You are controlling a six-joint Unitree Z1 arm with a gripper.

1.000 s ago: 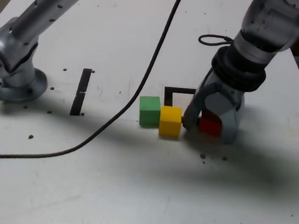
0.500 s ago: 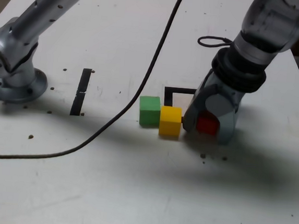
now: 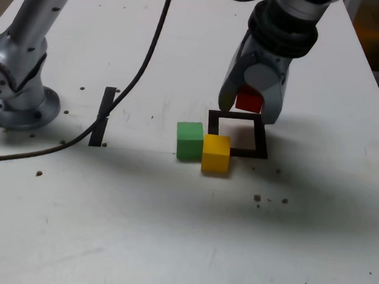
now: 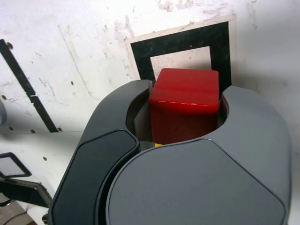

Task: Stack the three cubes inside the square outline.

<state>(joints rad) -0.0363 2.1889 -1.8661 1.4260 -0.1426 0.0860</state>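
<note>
Gripper: the grey gripper [image 3: 249, 102] sits in the upper centre of the exterior view, its jaws clamped on the red cube [image 3: 250, 99] and pointing down at the table (the wrist view shows the same cube [image 4: 184, 104] wedged between the two curved fingers [image 4: 253, 117]).

Red cube: held off the table, in the picture just over the far edge of the square outline [image 3: 237, 134]; whether it is directly above the white centre cannot be told from this view. In the wrist view the black frame [image 4: 180, 47] appears beyond the cube, partly covered by it.

Square outline: a black frame with a white middle, lying flat at the centre of the exterior view; nothing stands inside it.

Yellow cube: the yellow cube [image 3: 216, 153] rests on the table at the outline's near-left corner, overlapping that corner in the picture.

Green cube: the green cube [image 3: 189, 140] stands just beside the yellow one, on the exterior view's left of it, the two touching or nearly so.

Arm base: the silver arm base [image 3: 14, 93] is at the left edge of the exterior view, well apart from the cubes.

Cable: a black cable [image 3: 131, 84] runs from the top of the frame down toward the left edge.

Tape strip: a thin black strip [image 3: 103, 116] lies between the base and the green cube.

Table: white table [image 3: 168, 233], flecked with small dark specks.
</note>
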